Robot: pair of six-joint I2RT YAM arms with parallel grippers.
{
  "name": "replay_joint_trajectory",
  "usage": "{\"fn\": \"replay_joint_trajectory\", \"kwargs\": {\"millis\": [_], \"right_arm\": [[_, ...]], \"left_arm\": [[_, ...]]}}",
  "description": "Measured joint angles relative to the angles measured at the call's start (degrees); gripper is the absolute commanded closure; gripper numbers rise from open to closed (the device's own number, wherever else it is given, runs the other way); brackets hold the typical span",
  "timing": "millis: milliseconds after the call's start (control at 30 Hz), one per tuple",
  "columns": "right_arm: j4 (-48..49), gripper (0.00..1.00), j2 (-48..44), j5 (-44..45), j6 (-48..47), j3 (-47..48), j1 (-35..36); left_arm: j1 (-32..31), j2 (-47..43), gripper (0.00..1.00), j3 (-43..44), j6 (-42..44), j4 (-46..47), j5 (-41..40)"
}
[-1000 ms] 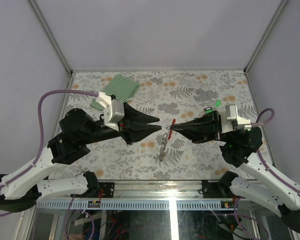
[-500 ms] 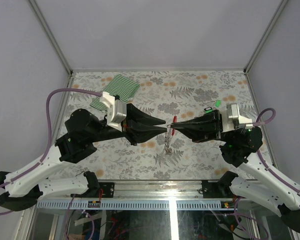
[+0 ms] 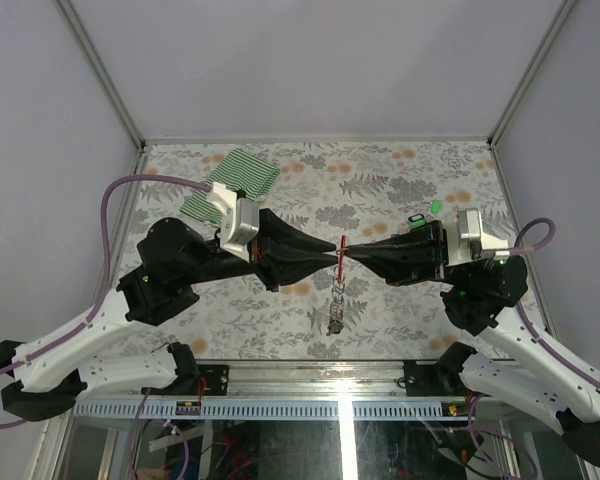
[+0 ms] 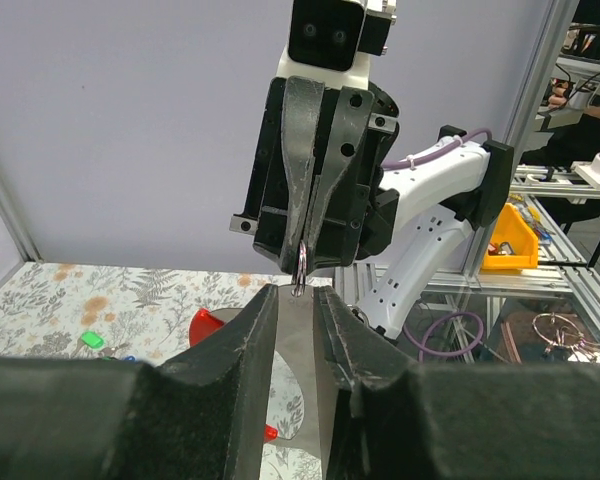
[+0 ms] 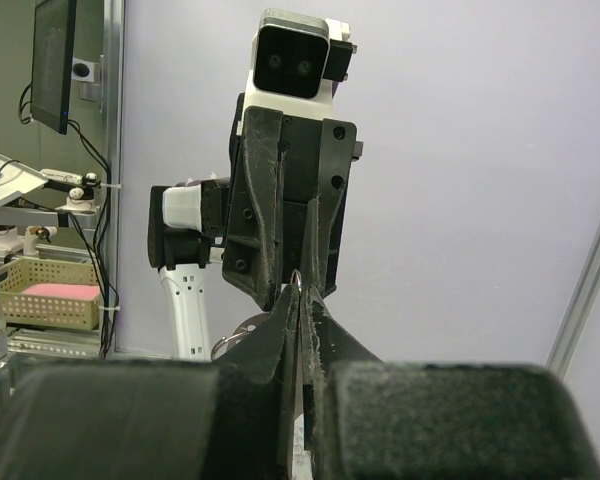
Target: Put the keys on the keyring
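Threading step: keyring is held in mid-air between the two gripper tips; joining looks under way, not finished.
Right gripper: fingers pressed together on the keyring's thin wire.
Left gripper: fingers a sliver apart with a flat silvery strip between them; I cannot tell if it is clamped.
Hanging chain: dangles below the keyring with small metal pieces, probably keys.
Green-tagged key: lies on the table by the right arm, well apart.
Next move: probably fine alignment at the loop's opening, right side steady, little force.
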Motion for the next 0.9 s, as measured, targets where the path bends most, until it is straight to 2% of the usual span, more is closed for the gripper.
{"fn": "replay_joint_trajectory", "kwargs": {"millis": [400,533,767,900], "right_arm": [[-0.1,1.0,-0.1,0.6,-0.3,0.0,0.0],[-0.2,1.0,-0.2,0.9,-0.5,0.0,0.0],[-1.5,1.0,-0.6,0.9,-1.4,0.0,0.0],[-2.2,1.0,-0.9,0.8,-1.8,0.1,0.0]], "left_arm": [[0.0,1.3,0.91,-0.5,-0.8,2.7,0.5],[0.0,1.5,0.92,-0.5,-0.9,3.0,0.7],[0.0,1.8,1.0,-0.5,-1.0,3.3,0.9],[0.0,2.0,1.0,-0.5,-0.9,3.3,1.0]]}}
